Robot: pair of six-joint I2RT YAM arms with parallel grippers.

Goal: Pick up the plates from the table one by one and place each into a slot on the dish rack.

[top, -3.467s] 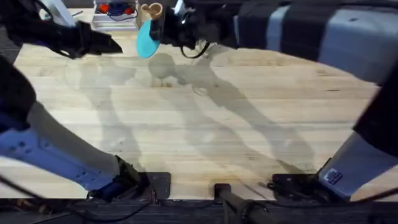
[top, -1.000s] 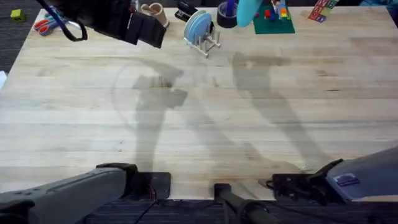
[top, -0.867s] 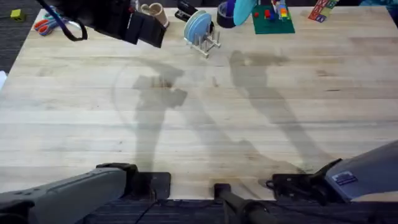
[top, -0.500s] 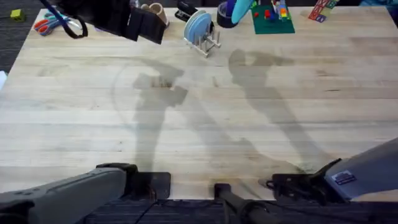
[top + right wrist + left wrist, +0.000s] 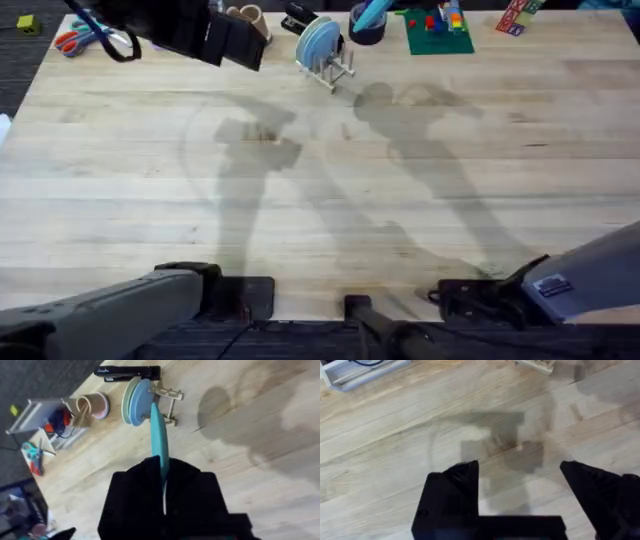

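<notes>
teal plate [image 5: 159,440] edge-on between closed right fingers [image 5: 150,480]

- Bright, even light from above falls on the pale wooden plank surface [image 5: 330,200]; no glare.
- Soft grey arm shadows run from six o'clock toward twelve o'clock in the overhead view.
- Both wrist views are soft; the black fingers [image 5: 455,490] nearest the lens blur.
</notes>
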